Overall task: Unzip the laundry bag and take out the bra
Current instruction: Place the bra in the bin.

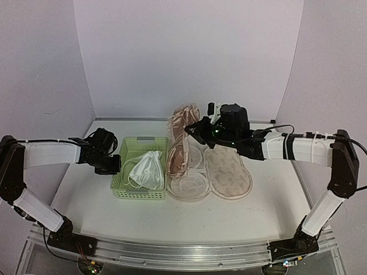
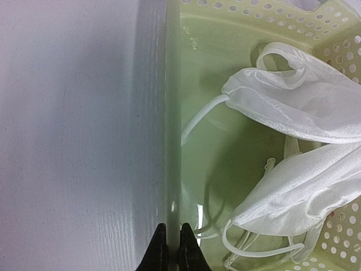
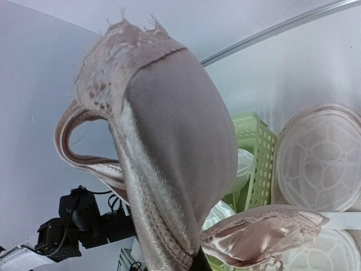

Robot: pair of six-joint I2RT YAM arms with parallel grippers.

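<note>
The laundry bag [image 1: 229, 172] lies unzipped and spread open mid-table, its printed beige half on the right and its mesh-lined half [image 1: 188, 175] on the left. A dusty-pink bra [image 1: 183, 117] hangs above the bag's far end, held by my right gripper [image 1: 196, 130], which is shut on it. In the right wrist view the bra [image 3: 180, 141] fills the frame and hides most of the fingers; the gripper [image 3: 198, 261] shows only as a dark tip. The bag's mesh cup [image 3: 321, 158] lies below. My left gripper [image 1: 113, 165] [image 2: 174, 248] is shut on the left rim of the green basket [image 2: 172, 141].
The light green lattice basket [image 1: 123, 186] stands left of the bag and holds a white satin garment [image 1: 146, 172] [image 2: 304, 113]. It also shows in the right wrist view [image 3: 256, 152]. Walls enclose the table at the back and sides.
</note>
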